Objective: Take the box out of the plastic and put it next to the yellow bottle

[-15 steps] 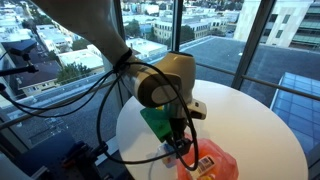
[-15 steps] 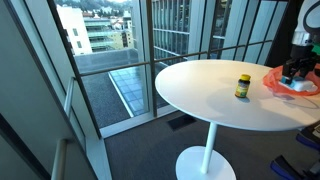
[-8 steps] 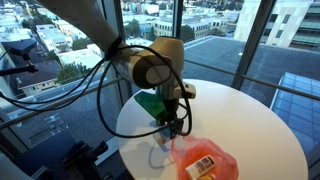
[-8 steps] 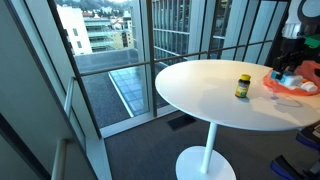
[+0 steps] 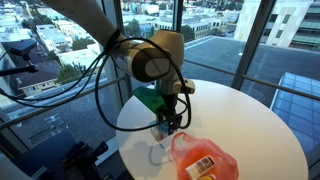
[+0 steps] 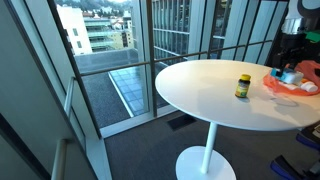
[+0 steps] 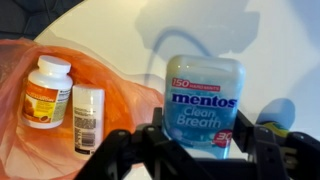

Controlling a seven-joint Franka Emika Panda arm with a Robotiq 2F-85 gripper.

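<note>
The black Robotiq gripper has its two fingers pressed against the sides of a light-blue plastic Mentos box, closed only as far as the box's width and holding it flat above the round white table. In the wrist view the box is clear of the translucent orange plastic bag, which lies at its 9 o'clock, open and crumpled on the tabletop. Inside the bag are a white-capped bottle with an orange label and, just beside it at 3 o'clock, a slim white bottle with printed text. In an exterior view the small dark bottle with a yellow cap stands upright on the table at 9 o'clock from the bag, apart from it, with the gripper hanging over the bag's near edge. In an exterior view the arm reaches down from 11 o'clock, and the bag sits at 4 o'clock of the gripper.
</note>
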